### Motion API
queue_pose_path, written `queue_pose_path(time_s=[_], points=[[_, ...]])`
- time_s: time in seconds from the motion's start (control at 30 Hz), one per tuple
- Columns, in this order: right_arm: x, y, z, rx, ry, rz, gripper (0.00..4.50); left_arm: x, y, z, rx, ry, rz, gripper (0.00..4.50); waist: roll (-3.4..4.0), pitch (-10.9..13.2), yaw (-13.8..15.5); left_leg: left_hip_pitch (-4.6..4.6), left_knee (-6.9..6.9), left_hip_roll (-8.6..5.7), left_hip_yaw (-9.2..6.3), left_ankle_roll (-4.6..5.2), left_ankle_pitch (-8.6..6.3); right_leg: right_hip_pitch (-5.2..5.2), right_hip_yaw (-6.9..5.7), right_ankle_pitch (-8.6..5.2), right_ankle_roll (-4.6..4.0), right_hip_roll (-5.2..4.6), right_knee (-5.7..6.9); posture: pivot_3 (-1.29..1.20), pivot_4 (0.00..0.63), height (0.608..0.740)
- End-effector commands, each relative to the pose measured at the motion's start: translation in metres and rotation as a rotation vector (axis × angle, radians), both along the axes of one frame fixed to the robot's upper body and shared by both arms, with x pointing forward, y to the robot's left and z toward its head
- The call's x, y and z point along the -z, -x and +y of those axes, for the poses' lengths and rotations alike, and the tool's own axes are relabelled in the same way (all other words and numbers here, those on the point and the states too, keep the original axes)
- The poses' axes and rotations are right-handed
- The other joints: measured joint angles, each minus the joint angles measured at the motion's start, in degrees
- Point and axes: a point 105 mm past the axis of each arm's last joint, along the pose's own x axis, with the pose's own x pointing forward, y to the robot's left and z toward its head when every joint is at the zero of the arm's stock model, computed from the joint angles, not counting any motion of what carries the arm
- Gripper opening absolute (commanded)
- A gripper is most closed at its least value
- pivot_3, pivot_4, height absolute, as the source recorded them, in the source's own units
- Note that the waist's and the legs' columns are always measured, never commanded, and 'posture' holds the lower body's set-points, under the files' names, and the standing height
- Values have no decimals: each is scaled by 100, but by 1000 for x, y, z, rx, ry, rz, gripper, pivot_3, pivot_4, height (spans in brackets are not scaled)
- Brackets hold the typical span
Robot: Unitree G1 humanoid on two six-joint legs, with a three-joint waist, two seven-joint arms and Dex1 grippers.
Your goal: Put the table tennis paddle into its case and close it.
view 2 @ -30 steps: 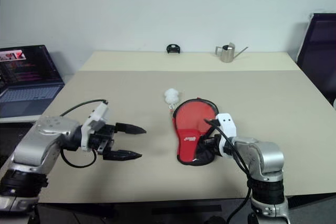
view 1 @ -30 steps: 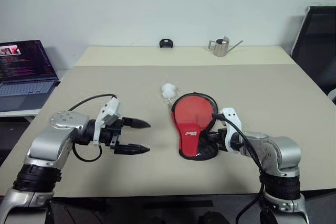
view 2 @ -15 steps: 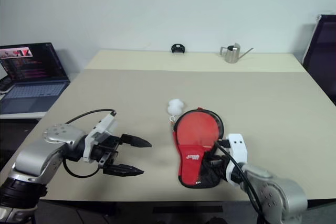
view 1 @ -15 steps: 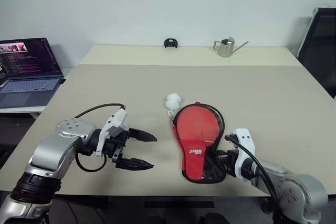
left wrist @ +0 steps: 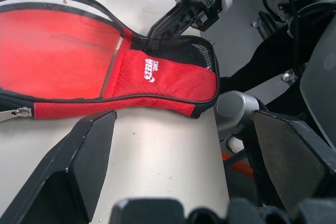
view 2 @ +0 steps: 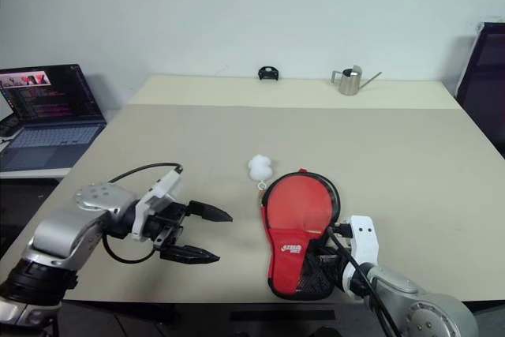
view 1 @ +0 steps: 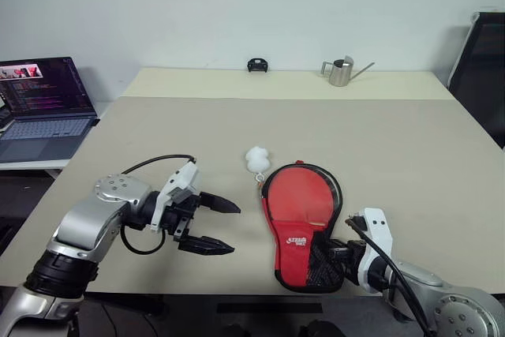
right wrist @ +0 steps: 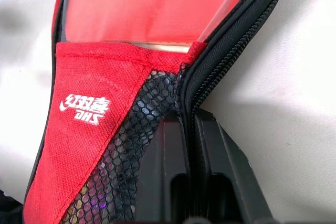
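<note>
Red fabric case (view 1: 298, 219) is lying flat near the counter (view 1: 410, 155) front edge, the paddle's red face (right wrist: 152, 3) showing inside its still-unzipped opening. Right gripper (right wrist: 190, 145) is pinching shut on the case's zip edge at the narrow mesh end. Left gripper (view 1: 219, 226) is hovering beside the case, spread wide, holding nothing. Without it steadying the case, a zip pull could drag the case off the counter. White logo (right wrist: 83, 109) is reading "DHS" under Chinese characters.

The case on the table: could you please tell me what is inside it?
Inside the case a red paddle face shows through a clear panel. The red fabric and black mesh cover the handle end, so the handle cannot be seen.
</note>
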Motion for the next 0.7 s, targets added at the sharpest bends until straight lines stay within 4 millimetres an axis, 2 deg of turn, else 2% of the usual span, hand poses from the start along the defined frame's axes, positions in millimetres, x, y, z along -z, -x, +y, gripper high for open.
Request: queue_pose_path(time_s=[0.03, 0.3, 0.33, 0.4, 0.57, 0.7], points=[[0, 3, 3, -30, 3, 15, 36, -7, 1, -2, 46, 13, -24, 4500, 0, 0, -1, 1, 0, 0, 0, 0, 0, 0, 0, 0, 0, 0, 0, 0, 150, 740], [2, 3, -3, -11, 23, 38, 36, -7, 0, -3, 49, 13, -29, 4500, 0, 0, -1, 3, 0, 0, 2, 0, 0, 2, 2, 0, 0, 1, 1, 0, 150, 740], [2, 4, -5, -8, 25, 41, 595, -6, 0, -3, 48, 13, -29, 4500, 0, 0, 0, 3, 0, 0, 1, 0, 0, 1, 1, 0, 0, 1, 1, 0, 150, 740], [2, 6, -6, -8, 27, 46, 1139, -6, 0, -3, 48, 13, -29, 4500, -1, -1, -2, 2, 0, 0, 2, 0, 0, 2, 2, 0, 0, 1, 1, 0, 150, 740], [3, 13, -12, -13, 38, 59, 2815, -5, -1, -4, 50, 18, -30, 4500, -4, -3, 1, 8, 0, 0, 2, 1, 0, 9, 2, 0, 0, 1, 1, 0, 150, 740], [-5, 9, -25, 14, 75, 23, 2815, -4, -2, -7, 55, 26, -28, 4500, -7, -4, 9, 11, 2, -1, 3, 1, 0, 16, 1, 0, 1, 0, 0, 0, 150, 740]])
